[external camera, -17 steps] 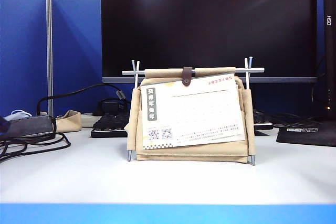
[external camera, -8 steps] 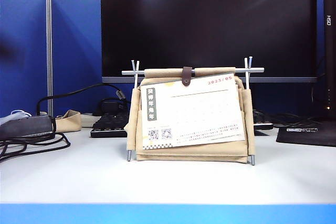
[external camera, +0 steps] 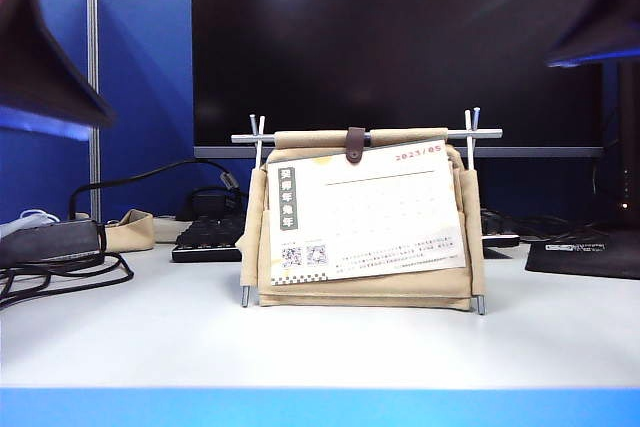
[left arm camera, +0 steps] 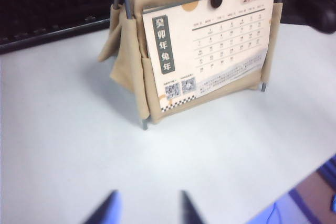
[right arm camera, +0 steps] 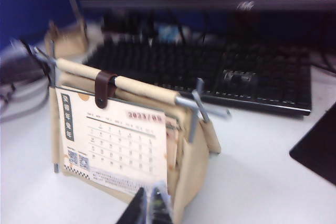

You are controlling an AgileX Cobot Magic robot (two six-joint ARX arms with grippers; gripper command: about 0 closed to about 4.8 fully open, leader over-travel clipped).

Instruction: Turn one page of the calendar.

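Observation:
The calendar (external camera: 365,290), a beige fabric pouch on thin silver rods with a brown strap, stands mid-table. Its front page (external camera: 370,212) is a white card marked 2023/05, with a grey strip and two QR codes, hanging slightly tilted. In the exterior view, blurred dark arm parts show at the upper left (external camera: 40,62) and upper right (external camera: 600,27). My left gripper (left arm camera: 148,208) is open over bare table, well short of the calendar (left arm camera: 128,61) and page (left arm camera: 220,51). My right gripper (right arm camera: 151,205) is shut, its tips well above the page's (right arm camera: 118,145) lower corner, to the right of the calendar.
A large dark monitor (external camera: 400,37) stands right behind the calendar, with a black keyboard (external camera: 205,242) at its foot. Cables (external camera: 60,267) and a small beige pouch (external camera: 130,230) lie at the left. A black pad (external camera: 590,257) lies at the right.
Both arms have come into the exterior view, at the upper left and upper right corners. The calendar and its page have not moved.

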